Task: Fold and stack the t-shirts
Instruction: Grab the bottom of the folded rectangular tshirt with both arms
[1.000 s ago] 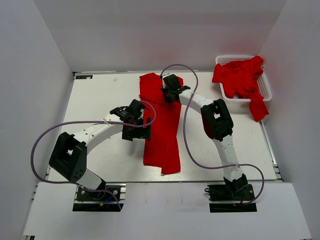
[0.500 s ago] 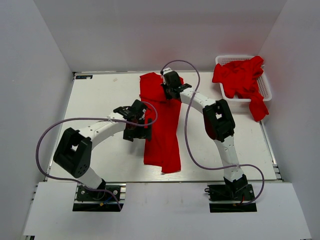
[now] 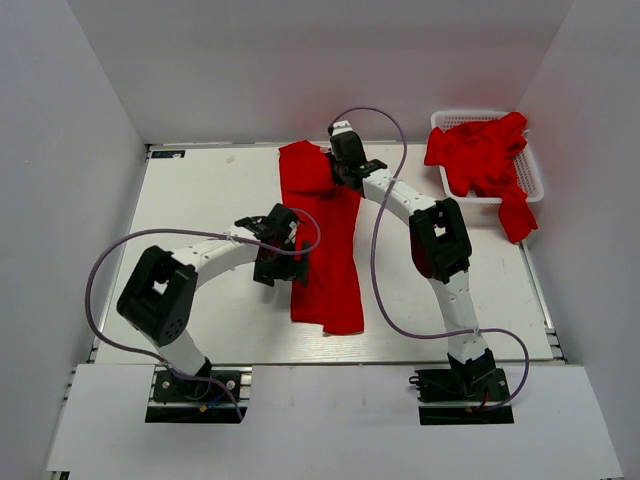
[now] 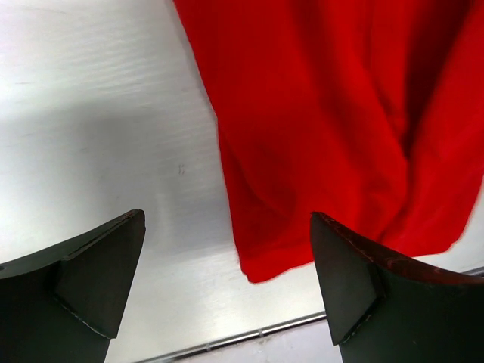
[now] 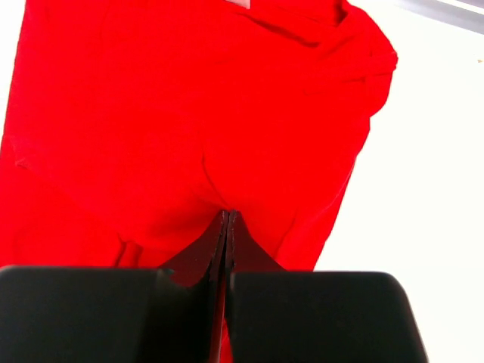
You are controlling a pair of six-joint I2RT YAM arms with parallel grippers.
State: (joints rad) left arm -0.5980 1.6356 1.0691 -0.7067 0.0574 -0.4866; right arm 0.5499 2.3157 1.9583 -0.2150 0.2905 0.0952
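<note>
R fingers (image 5: 302, 318) dragged pinched t-shirt (image 3: 330, 260) farther; L fingers (image 4: 83, 280) wide.

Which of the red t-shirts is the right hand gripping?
The t-shirt laid out lengthwise on the table; the right hand is shut on its far end. The other t-shirts sit heaped in the white basket, untouched.

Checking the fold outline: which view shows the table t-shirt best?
Top external: the whole t-shirt, end to end. Left wrist shows only its near corner; right wrist, only its far part.
</note>
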